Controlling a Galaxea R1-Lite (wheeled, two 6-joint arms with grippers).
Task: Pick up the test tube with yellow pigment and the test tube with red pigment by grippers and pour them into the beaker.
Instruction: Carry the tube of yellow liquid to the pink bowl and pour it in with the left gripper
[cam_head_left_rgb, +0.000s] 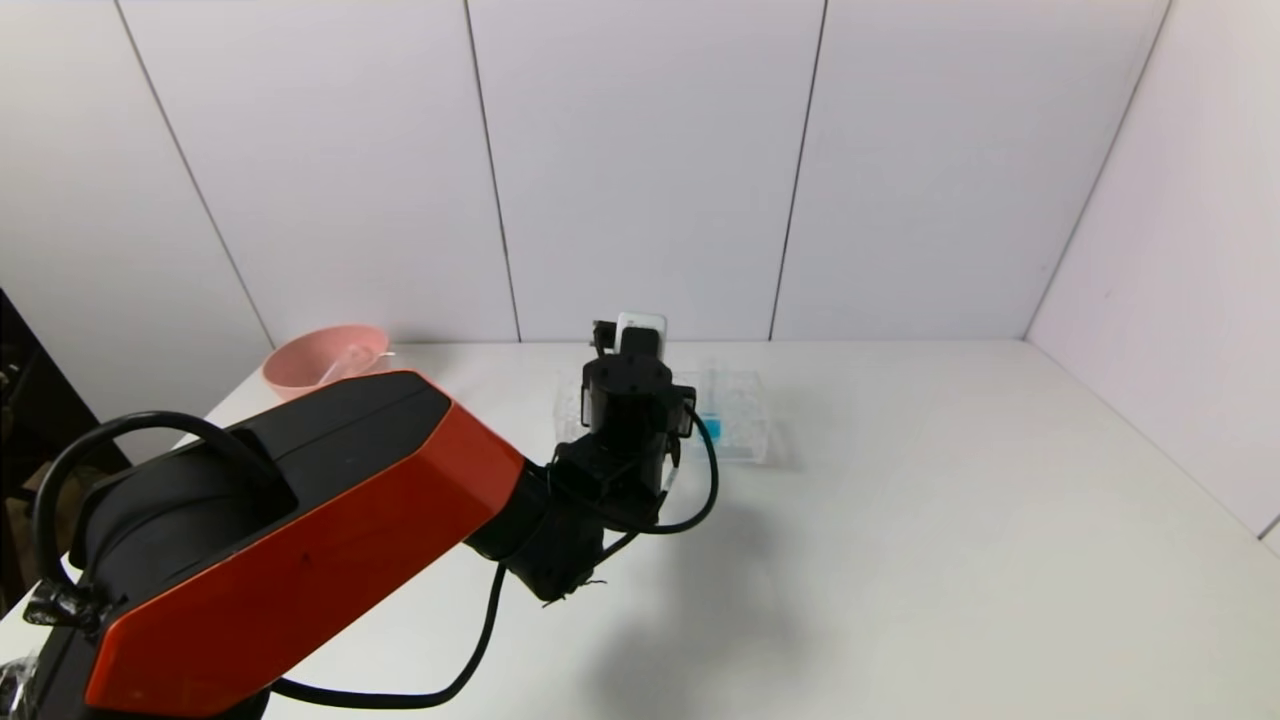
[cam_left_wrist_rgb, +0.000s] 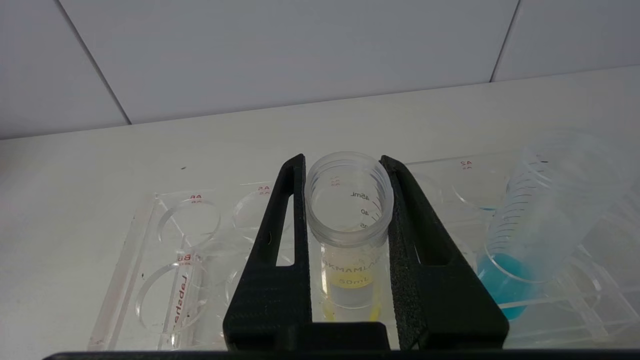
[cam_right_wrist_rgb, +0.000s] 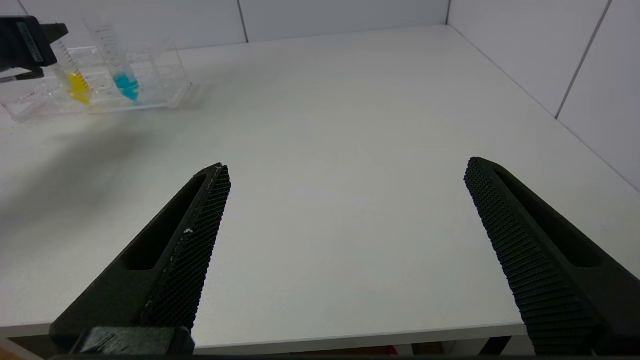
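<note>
The test tube with yellow pigment (cam_left_wrist_rgb: 349, 235) stands in the clear rack (cam_left_wrist_rgb: 165, 250) and is clamped just below its threaded rim by the left gripper (cam_left_wrist_rgb: 345, 200). It is judged light, rigid and slippery, so a hold under the rim suits. Two tubes are counted, yellow and a blue tube (cam_left_wrist_rgb: 530, 235); red tube and beaker are unseen. The right gripper (cam_right_wrist_rgb: 345, 240) hangs over the surface (cam_right_wrist_rgb: 350, 125), jaws released.

Flat white matte tabletop (cam_head_left_rgb: 950, 520) fills the work area, soft shadows falling across its near-centre. Pale grey-white panelled back wall (cam_head_left_rgb: 640, 170) shows thin dark vertical seams. Matching panelled side wall (cam_head_left_rgb: 1190, 230) bounds the right. Lighting even, diffuse.
</note>
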